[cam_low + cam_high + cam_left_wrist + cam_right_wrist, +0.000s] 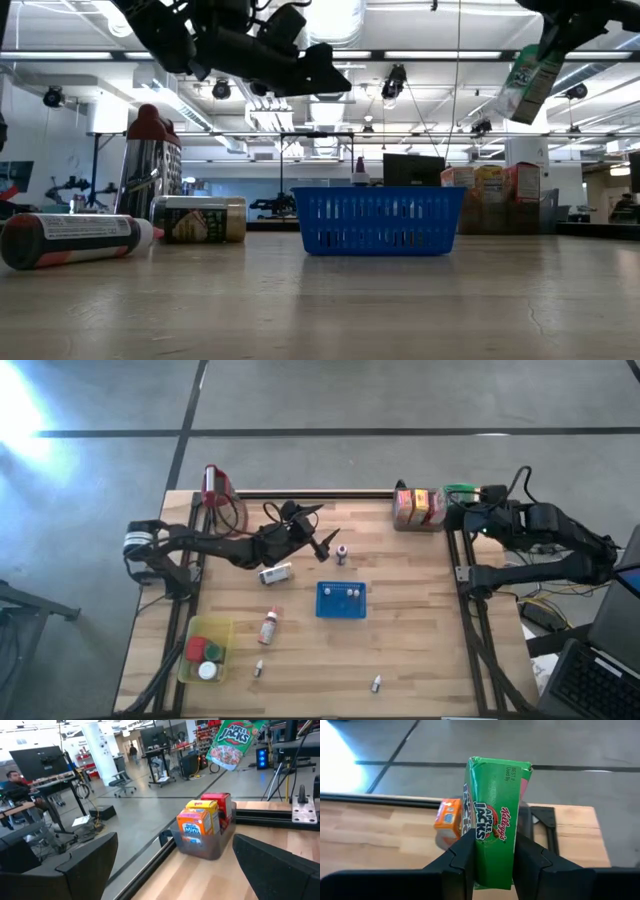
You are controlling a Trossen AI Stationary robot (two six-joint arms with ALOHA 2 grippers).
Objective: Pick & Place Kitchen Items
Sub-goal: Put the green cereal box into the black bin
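Wooden bench (400, 660) on a grey floor, open lab beyond. The right gripper (492, 865), raised over the far right corner, is clamped on a green carton (492, 820) held above a clear bin (210, 847) of cartons. The left gripper (318, 530) hovers mid-bench with fingers spread wide, empty. Only the right wrist view shows the clamp; the low and left wrist views show the carton's height above the bench. The blue tray (341, 600) sits centrally, with bare wood around it.
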